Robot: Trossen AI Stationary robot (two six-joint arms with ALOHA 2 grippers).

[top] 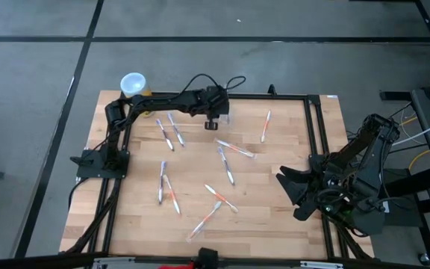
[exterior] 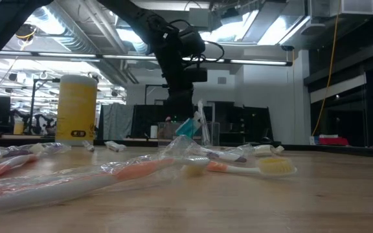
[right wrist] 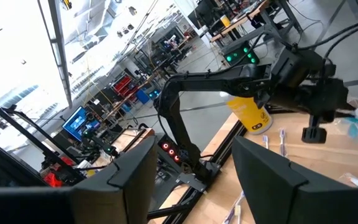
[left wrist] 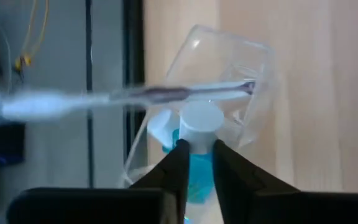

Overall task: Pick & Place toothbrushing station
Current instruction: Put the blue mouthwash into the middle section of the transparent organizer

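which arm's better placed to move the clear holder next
Left. The left tool is already at the clear holder, fingers above a white-and-blue piece inside it, while the right tool waits open at the table's right edge.

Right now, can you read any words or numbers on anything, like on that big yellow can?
No text can be read anywhere.
Yellow canister: a small dark label low on its side, too blurred to read.
Wrapped toothbrushes: no readable print.
Clear holder: no lettering shows.

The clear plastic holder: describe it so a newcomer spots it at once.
Start at the yellow canister on the table's far left corner and follow the left arm rightward to its end effector. The clear plastic holder sits there, see-through and low-walled, unlike the scattered toothbrushes.
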